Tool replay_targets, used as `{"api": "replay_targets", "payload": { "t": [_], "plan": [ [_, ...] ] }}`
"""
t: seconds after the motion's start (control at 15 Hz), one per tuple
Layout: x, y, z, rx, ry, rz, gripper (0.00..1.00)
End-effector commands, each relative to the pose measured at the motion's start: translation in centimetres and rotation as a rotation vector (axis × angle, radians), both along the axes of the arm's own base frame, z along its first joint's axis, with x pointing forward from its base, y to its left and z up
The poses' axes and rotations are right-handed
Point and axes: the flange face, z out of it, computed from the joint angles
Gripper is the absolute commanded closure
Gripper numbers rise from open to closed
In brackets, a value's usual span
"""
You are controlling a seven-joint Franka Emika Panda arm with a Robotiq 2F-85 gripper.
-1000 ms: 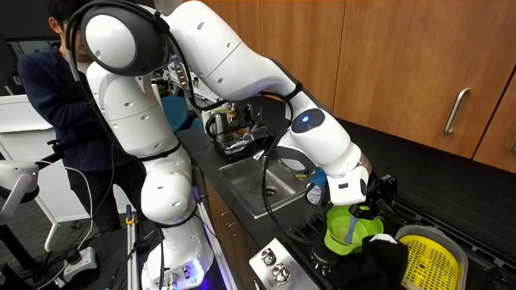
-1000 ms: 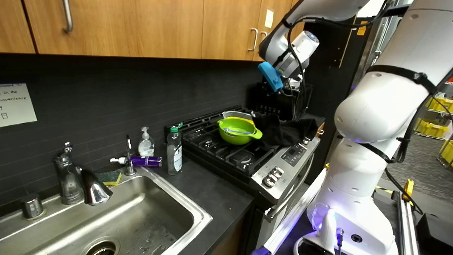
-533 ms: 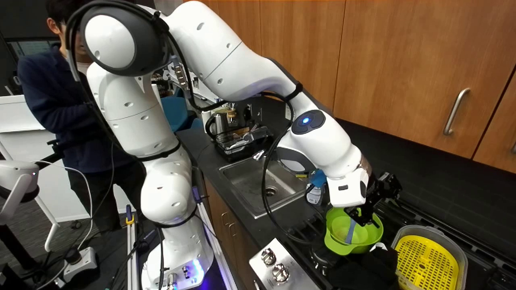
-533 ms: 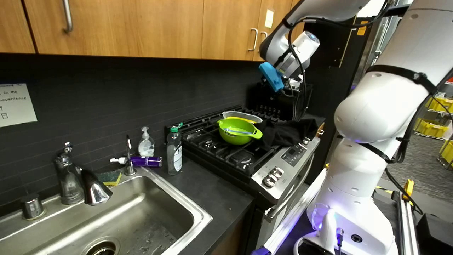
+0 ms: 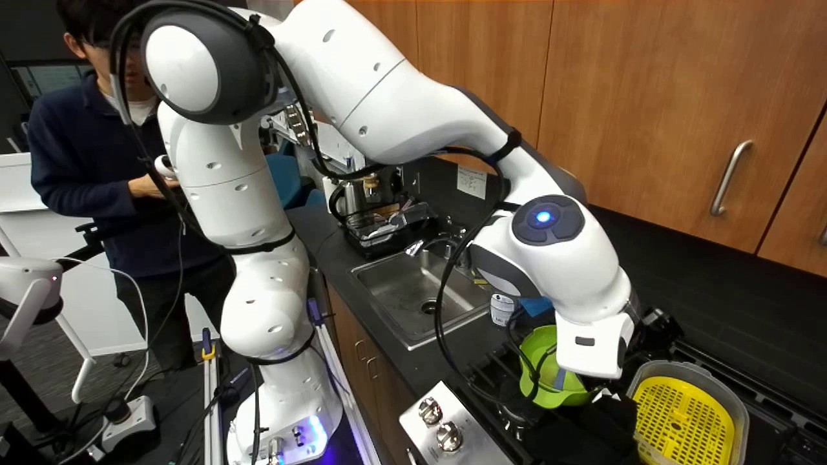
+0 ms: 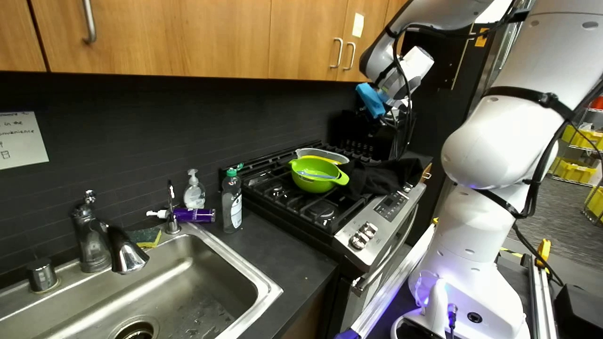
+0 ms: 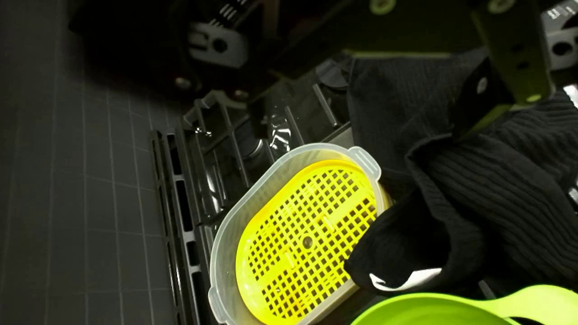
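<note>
In the wrist view, the dark metal fingers (image 7: pixel 515 63) stand wide apart, empty, above a crumpled ribbed black cloth (image 7: pixel 492 180) beside a translucent oval plastic tub (image 7: pixel 226 253). In an exterior view, the white wrist (image 5: pixel 585 358) mostly hides them. In an exterior view, the cloth rests on the black-and-steel stove (image 6: pixel 297 207) by a lime-green plastic bowl (image 6: pixel 313 186).

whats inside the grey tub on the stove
A yellow strainer sits inside the grey tub. Anything beneath the strainer is covered, and in the wrist view the black cloth hides part of the tub's edge.

Black cloth (image 7: pixel 487 189), green bowl (image 7: pixel 433 311) cropped by wrist view's edges.
</note>
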Motion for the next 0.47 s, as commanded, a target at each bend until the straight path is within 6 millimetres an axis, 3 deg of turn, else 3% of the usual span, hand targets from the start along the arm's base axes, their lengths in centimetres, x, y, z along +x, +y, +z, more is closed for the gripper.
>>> {"api": "replay_targets", "payload": {
  "t": [0.0,0.4],
  "plan": [
    [-0.15,-0.77,0.06,0.007,0.002,-0.006,0.0],
    [0.31,-0.05,-0.22,0.005,0.009,0.009,0.0]
  ]
}}
